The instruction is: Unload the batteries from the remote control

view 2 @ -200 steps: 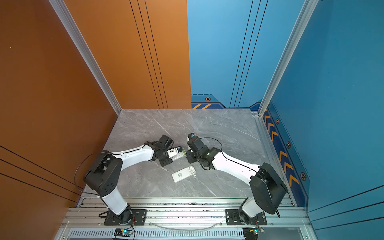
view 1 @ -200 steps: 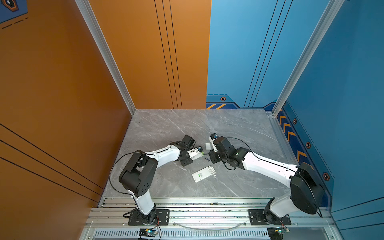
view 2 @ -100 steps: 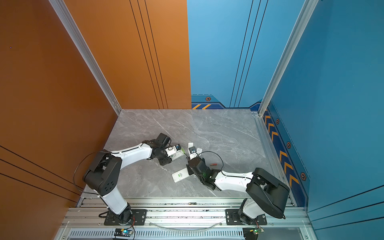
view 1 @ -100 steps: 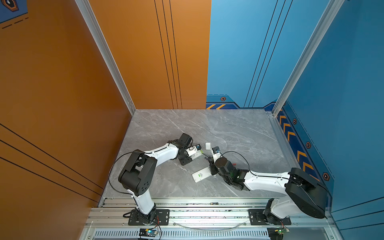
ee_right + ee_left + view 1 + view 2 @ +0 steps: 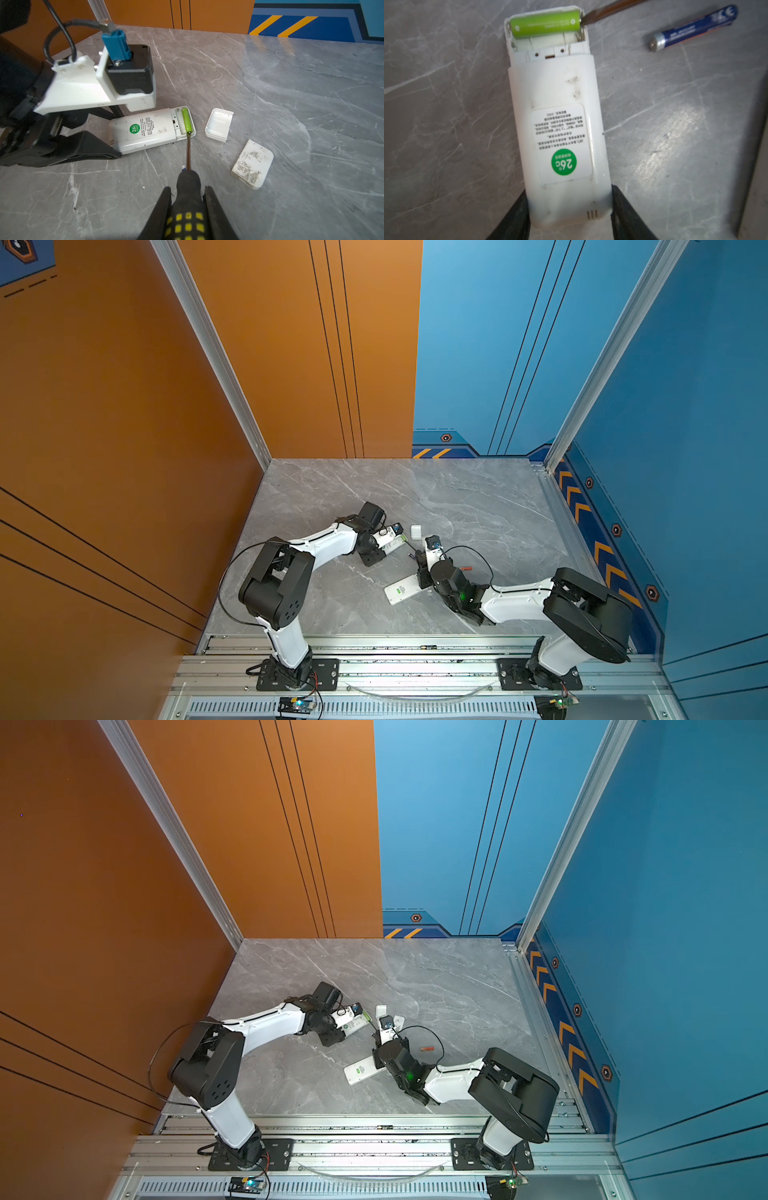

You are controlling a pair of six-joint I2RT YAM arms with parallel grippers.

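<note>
Grey marbled counter (image 5: 291, 83), backed by orange and blue walls, carries the work. The left claw (image 5: 569, 207) is closed across the width of a white remote (image 5: 556, 93), gripping its end. The remote lies label-up with its battery bay uncovered. One green battery (image 5: 546, 24) sits in the outermost slot, and the slot beside it is empty. The right claw (image 5: 187, 189) is shut tight on the black-and-yellow handle of a screwdriver (image 5: 188, 149), whose tip touches one end of that green battery. A blue battery (image 5: 691, 27) lies loose on the counter near the remote. An orange-red battery (image 5: 467, 568) lies farther off, near the right arm. Two white covers (image 5: 219, 124) rest just beyond the bay end.

The step in hand looks like prying out the green battery. To do it well, I would work the tip under the battery's end rather than against the metal contact. Then I would lever upward gently, so the battery lifts instead of flying off. The left claw should press the remote flat so it cannot pivot under the push.
</note>
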